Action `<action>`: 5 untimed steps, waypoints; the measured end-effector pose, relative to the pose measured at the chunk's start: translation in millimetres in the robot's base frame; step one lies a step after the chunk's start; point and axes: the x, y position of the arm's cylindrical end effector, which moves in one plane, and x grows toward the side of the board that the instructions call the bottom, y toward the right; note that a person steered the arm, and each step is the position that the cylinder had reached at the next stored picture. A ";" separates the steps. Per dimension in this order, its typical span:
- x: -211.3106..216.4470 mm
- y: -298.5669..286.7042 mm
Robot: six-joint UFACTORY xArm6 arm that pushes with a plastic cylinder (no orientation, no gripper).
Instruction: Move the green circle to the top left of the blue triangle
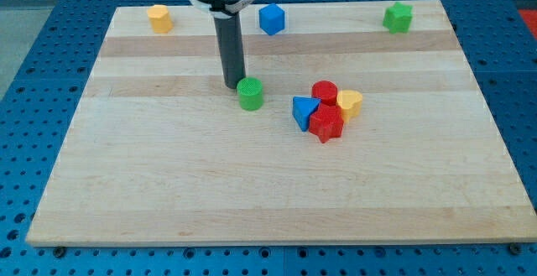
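My tip (232, 85) touches the green circle (250, 94) mid-counter, up-left of the blue triangle (303, 112). No jaws on this rod. Circle looks nearly placed; nudge gently, avoid overshoot toward the counter's right edge.

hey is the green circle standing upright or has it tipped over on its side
Upright. The green circle shows its round flat face on top, resting on the board; my tip sits just at its upper left.
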 end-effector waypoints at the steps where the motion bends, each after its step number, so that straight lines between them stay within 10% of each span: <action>1: 1.5 -16.9; 5: 20.0 27.3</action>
